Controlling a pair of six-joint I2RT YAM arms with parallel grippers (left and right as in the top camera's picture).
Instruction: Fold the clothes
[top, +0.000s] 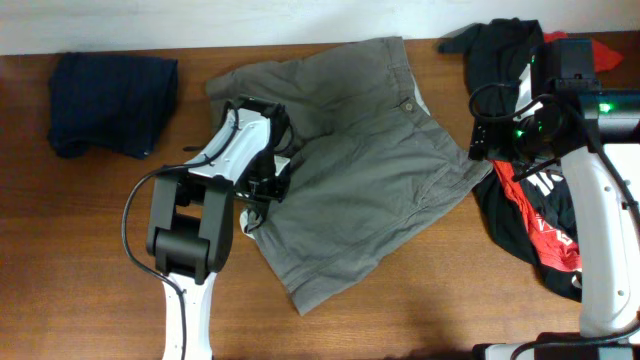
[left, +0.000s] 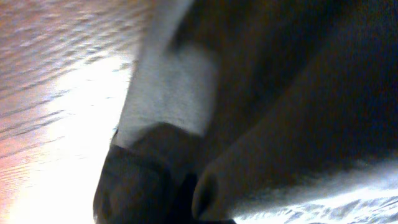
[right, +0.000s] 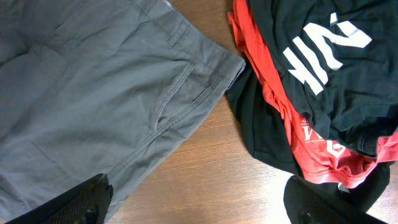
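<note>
A brown wooden table (top: 80, 250) fills the view from above. Far to the left, near the back edge, lies a dark blue cloth (top: 112, 103), folded in a lump. It is well apart from the other things.

Next comes the left gripper (top: 262, 195). It is down at the left edge of the shorts (top: 370, 180). Its fingers are shut together on that edge. In the left wrist view all is very close and blurry. You can see grey cloth, a pale patch of lining (left: 174, 93), and bright table on the left side.

The shorts are grey and lie in the middle of the table, spread out mostly flat with some wrinkles. The waist is on the right side, and a small button (top: 407, 103) shows there. The legs reach toward the left of the table. In the right wrist view a pocket seam (right: 177, 93) runs down the grey cloth.

The right gripper (top: 487, 140) hangs just beside the right edge of the shorts. Its fingers (right: 81, 202) are wide apart and hold nothing. Bare table shows between them.

Far right lies a pile of black and red clothes (top: 535, 215) in a messy heap. White letters show on the black cloth. The pile sits just beside the corner of the shorts.
</note>
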